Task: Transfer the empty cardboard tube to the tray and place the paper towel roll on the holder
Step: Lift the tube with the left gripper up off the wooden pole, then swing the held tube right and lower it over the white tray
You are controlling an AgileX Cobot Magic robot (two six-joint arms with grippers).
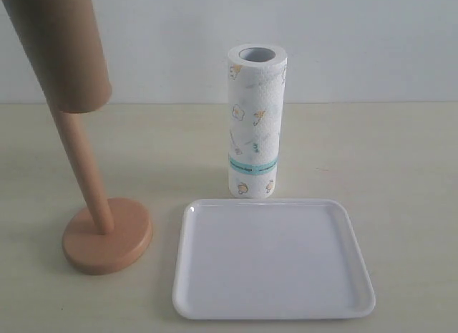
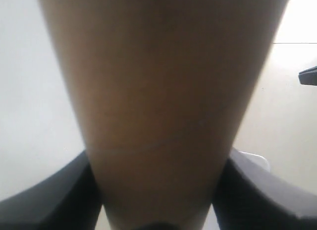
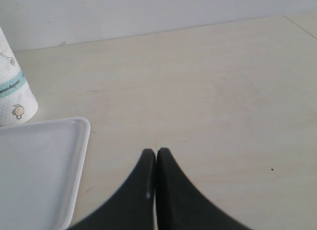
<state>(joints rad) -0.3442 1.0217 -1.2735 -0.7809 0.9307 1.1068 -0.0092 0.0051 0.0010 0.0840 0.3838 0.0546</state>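
Observation:
The brown empty cardboard tube (image 1: 61,46) hangs tilted at the upper left, and its lower end is clear of the holder's post (image 1: 86,175). The holder's round wooden base (image 1: 107,243) rests on the table. In the left wrist view the tube (image 2: 163,91) fills the picture and my left gripper (image 2: 158,190) is shut on it, one dark finger (image 2: 59,195) on each side. The paper towel roll (image 1: 255,125) stands upright just behind the white tray (image 1: 272,258), which has nothing in it. My right gripper (image 3: 156,153) is shut on nothing, over bare table beside the tray's corner (image 3: 74,141).
A pale wall rises behind the beige table (image 1: 401,168). In the right wrist view the paper towel roll's foot (image 3: 12,91) stands close to the tray's far edge. Neither arm shows in the exterior view.

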